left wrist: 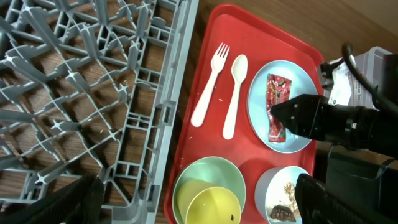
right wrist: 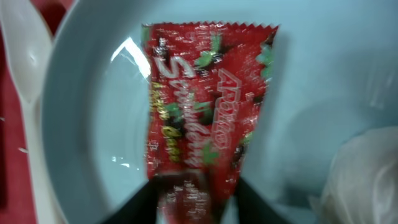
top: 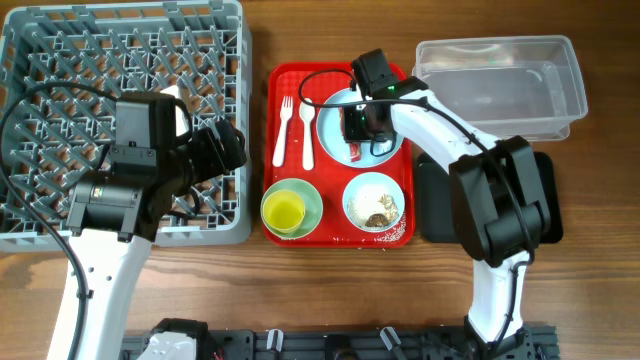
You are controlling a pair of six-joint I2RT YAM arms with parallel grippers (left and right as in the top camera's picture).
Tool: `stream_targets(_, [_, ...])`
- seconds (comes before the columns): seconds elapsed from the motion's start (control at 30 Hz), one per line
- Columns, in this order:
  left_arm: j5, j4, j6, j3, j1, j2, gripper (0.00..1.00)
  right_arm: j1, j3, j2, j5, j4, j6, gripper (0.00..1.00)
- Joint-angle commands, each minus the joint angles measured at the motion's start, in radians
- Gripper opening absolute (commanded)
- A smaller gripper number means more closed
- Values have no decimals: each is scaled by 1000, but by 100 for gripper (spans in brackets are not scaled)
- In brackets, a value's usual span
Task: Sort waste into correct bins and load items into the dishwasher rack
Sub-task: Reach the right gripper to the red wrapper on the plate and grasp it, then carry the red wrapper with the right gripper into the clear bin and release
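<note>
The red-and-white wrapper (right wrist: 199,118) lies on the pale blue plate (top: 330,125) on the red serving tray (top: 330,180). My right gripper (right wrist: 196,199) is closing on the wrapper's near end; it also shows in the overhead view (top: 357,135). A white crumpled scrap (right wrist: 367,168) sits on the plate beside it. A white fork (top: 282,130) and spoon (top: 307,135) lie left of the plate. A yellow cup (top: 284,210) sits in a green bowl (top: 310,195). The other bowl (top: 373,203) holds the crumbs. My left gripper (left wrist: 199,199) is open and empty above the grey rack's (top: 243,100) right edge.
The clear tub (top: 500,80) stands at the back right. The black tray (top: 435,210) lies in front of it, partly under the right arm. The rack fills the left side of the table and holds no dishes.
</note>
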Motion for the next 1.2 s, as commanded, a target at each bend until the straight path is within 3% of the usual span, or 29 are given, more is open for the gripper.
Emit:
stream_targets(0.0, [-10,0,1,18,-3,7,100,14,11,25,22,-3,19,4])
stream_targets(0.23, [-10,0,1,18,-3,7,100,-25,11,-161,21,-34,56,4])
stream_targets(0.43, [-10,0,1,18,-3,7,100,-199,11,-422,63,-52,52,4])
stream_targets(0.73, [-10,0,1,18,-3,7,100,-401,-40,-352,185,-24,-60,5])
stream_targets(0.8, [-10,0,1,18,-3,7,100,-409,-40,-337,138,-18,-137,46])
stream_targets(0.83, [-10,0,1,18,-3,7,100,-406,-39,-340,112,-26,-159,59])
stream_targets(1.03, [-10,0,1,18,-3,7,100,-327,-31,-437,-94,-68,-129,64])
stream_targets(1.17, [-10,0,1,18,-3,7,100,-195,-41,-428,-63,-123,-129,62])
